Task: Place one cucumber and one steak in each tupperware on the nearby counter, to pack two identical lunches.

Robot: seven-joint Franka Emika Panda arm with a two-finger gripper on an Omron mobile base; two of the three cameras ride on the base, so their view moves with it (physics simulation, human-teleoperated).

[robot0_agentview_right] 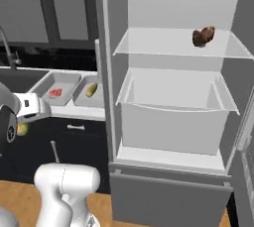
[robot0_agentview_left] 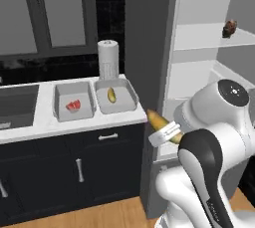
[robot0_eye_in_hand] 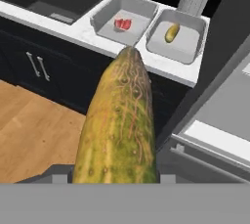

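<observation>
Gripper (robot0_eye_in_hand: pixel 117 181) clamps 2nd cucumber (robot0_eye_in_hand: pixel 119 125); red steak's tupperware (robot0_eye_in_hand: pixel 128 18) at 12 lacks one; brown steak (robot0_agentview_right: pixel 203 36) still in fridge.

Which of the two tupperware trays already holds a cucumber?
The tupperware nearer the fridge, beside the paper towel roll, holds a cucumber. The other tupperware, next to the sink, holds only the red steak.

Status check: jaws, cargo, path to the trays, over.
Gripper shut on cucumber. Left tupperware holds red steak; right tupperware holds other cucumber. Brown steak on fridge shelf. Path open.
</observation>
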